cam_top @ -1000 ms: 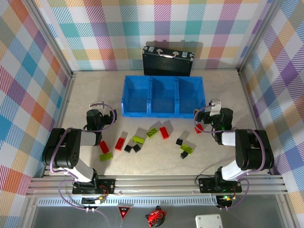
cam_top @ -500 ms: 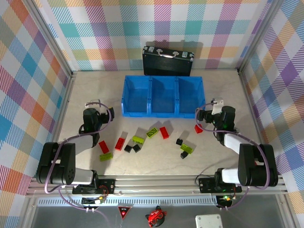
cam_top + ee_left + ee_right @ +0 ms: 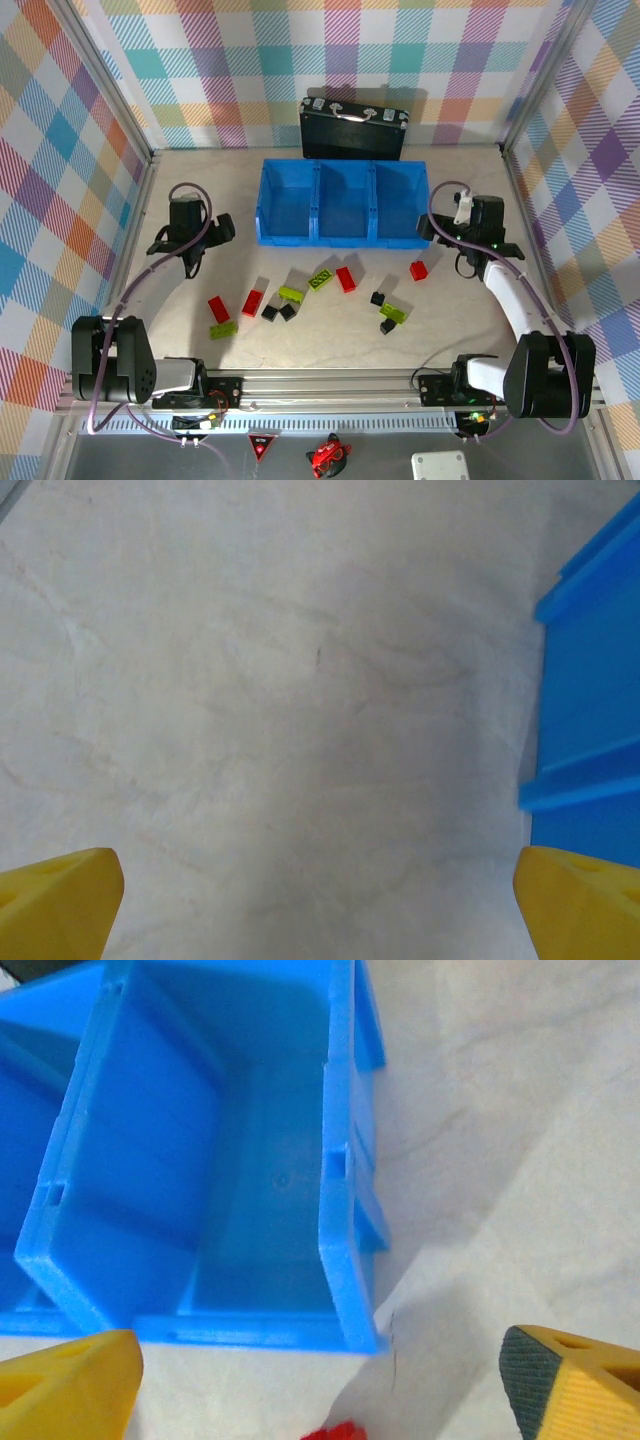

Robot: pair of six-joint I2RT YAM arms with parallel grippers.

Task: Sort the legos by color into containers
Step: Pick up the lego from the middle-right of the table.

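Nothing is sorted yet, as far as we can see. All three compartments of the blue bin [image 3: 345,238] look empty. The legos [image 3: 291,294] lie scattered on the counter [image 3: 200,180] in front of it: red, lime-green and little black ones. One red brick [image 3: 418,269] sits apart from the rest, near the bin's right front corner. We judge the whole job is ahead of us, with every brick to be picked up and dropped in by color.

The left fingers [image 3: 55,905] are spread wide with nothing between them, over bare counter just left of the bin. The right fingers [image 3: 70,1380] are spread too and empty, above the bin's right front corner.

Overhead gives us the whole spread of bricks at a glance. The right wrist view adds a close look down into the right compartment, which has a clean floor and nothing inside. It also shows a sliver of that red brick at its bottom edge. The left wrist view catches the bin's outer left wall beside plain counter.
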